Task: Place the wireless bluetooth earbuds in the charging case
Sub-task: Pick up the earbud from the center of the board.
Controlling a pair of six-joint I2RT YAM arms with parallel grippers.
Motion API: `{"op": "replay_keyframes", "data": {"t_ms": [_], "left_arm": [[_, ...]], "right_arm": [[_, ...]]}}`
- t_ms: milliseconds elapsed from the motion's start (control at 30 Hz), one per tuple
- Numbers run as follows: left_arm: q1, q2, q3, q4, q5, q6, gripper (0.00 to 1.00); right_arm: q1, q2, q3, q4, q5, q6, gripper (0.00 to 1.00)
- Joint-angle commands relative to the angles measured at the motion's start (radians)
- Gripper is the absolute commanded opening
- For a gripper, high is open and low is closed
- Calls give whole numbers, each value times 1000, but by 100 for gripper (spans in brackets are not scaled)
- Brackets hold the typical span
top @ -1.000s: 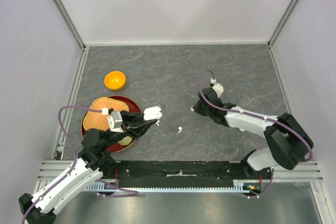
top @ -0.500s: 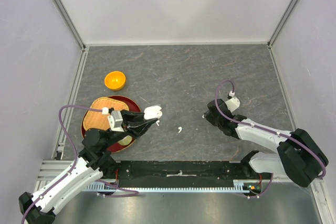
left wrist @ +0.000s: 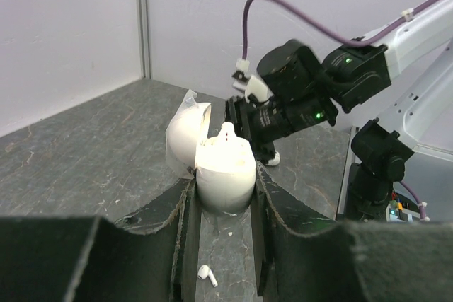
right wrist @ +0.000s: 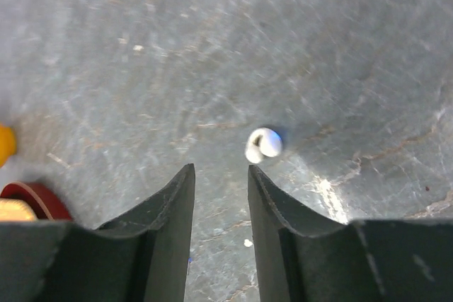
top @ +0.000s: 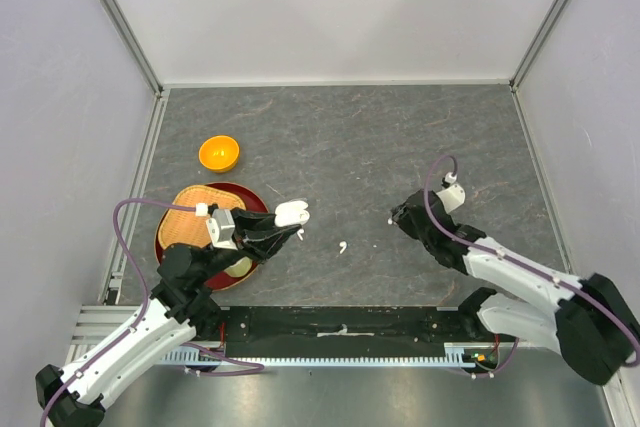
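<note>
My left gripper (top: 285, 225) is shut on a white charging case (top: 291, 213) and holds it above the table, lid open. In the left wrist view the case (left wrist: 225, 171) sits between the fingers, lid (left wrist: 185, 134) tipped left, with a small white bump standing on its top. One white earbud (top: 342, 246) lies on the table right of the case; it also shows under the case in the left wrist view (left wrist: 207, 274). My right gripper (top: 398, 215) is open and empty. In the right wrist view (right wrist: 218, 175) another earbud (right wrist: 263, 143) lies on the table just past the right fingertip.
An orange bowl (top: 219, 153) stands at the left. A dark red plate (top: 165, 240) with a woven tray (top: 192, 215) lies under the left arm. Grey walls close in the table at the back and on both sides.
My right arm has drawn back to the right and toward the near edge, with its gripper still low over the table. The left gripper and the case have not moved.
</note>
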Motion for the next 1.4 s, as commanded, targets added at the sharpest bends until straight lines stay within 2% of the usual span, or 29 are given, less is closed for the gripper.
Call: {"op": "replay_keyframes", "data": {"t_ms": [0,67,100,200,233,267,300,333,467,600,800,1367], "left_arm": [[-2,-1,-2,49,-11,-16,2],[-3,-1,1,49,-8,-13,2],[-2,2,3,49,-3,-10,2],[-3,2,4,48,12,-4,2],[-2,0,6,46,14,-4,2],[-2,2,7,46,18,-5,2],[-3,-1,7,45,20,-5,2],[-2,-3,9,42,22,-5,2],[-3,-6,7,37,23,-4,2],[-2,-6,9,32,25,-4,2],[-3,-3,9,29,26,-5,2],[-2,8,1,43,26,-14,2]], "right_arm": [[-15,-111,58,28,17,-297,43],[-70,-111,102,34,-18,-425,47],[-103,-98,117,31,-117,-555,48],[-273,-4,174,12,-342,-677,48],[-308,58,202,6,-471,-740,48],[-365,89,216,-20,-509,-762,48],[-390,119,226,-22,-555,-789,48],[-413,187,252,-26,-700,-858,48],[-445,336,345,-133,-851,-985,48],[-445,389,363,-127,-888,-1001,49],[-447,419,363,-149,-847,-1010,49],[-444,472,351,-155,-861,-997,43]]}}
